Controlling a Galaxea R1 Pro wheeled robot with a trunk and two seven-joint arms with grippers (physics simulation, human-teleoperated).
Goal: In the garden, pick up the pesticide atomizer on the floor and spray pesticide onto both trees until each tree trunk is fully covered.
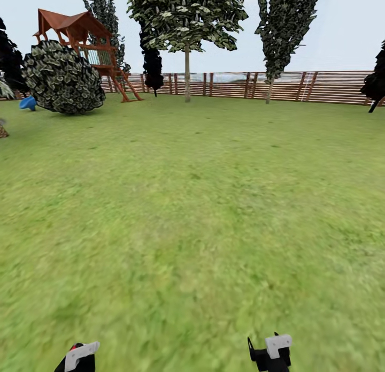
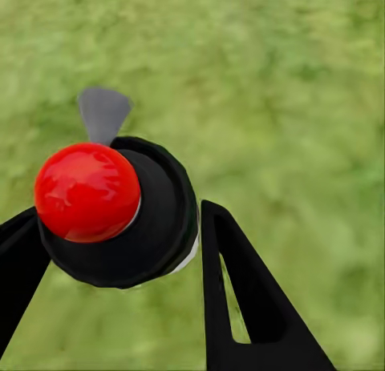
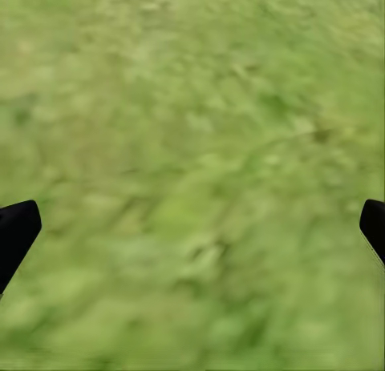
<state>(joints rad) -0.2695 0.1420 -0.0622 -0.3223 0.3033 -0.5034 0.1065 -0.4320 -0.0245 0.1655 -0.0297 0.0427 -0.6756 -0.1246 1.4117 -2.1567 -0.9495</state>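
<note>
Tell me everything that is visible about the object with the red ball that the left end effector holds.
The atomizer shows from above in the left wrist view: a glossy red ball on a round black body with a thin white edge, plastic-looking. A flat grey piece sticks out from its far side. It sits between the two black fingers of the left end effector, which close on its sides. Blurred green grass lies under it, not touching it. The lower part is hidden.
</note>
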